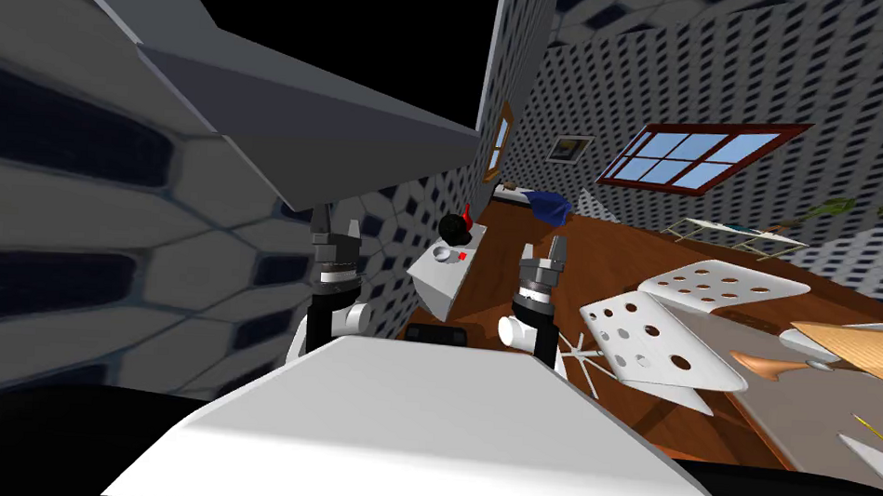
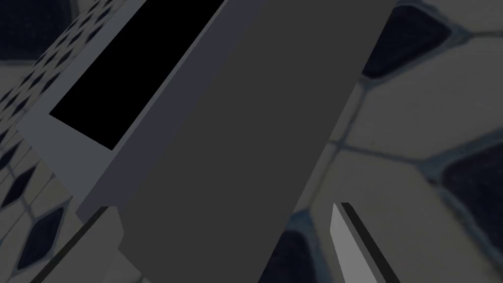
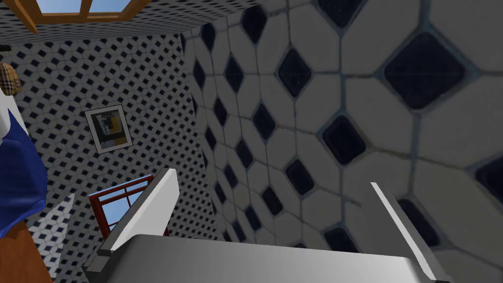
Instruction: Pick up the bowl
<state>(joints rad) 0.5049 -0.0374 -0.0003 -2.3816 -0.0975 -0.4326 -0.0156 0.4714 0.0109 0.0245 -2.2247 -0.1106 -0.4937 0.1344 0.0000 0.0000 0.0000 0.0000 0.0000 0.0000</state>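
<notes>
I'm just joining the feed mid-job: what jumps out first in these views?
A large dark grey slab juts from the tiled wall right above the left gripper, its fingers open. To the right of the right gripper, also open, a white chair with round holes stands on the wooden floor, with a red-framed window beyond it.

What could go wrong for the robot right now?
The left pincer is close to a big grey slab, so lifting it might bump that. The open right pincer faces a tiled wall, nothing to grab, so it may close on nothing. A white chair with holes stands near on the right; turning could knock it.
</notes>
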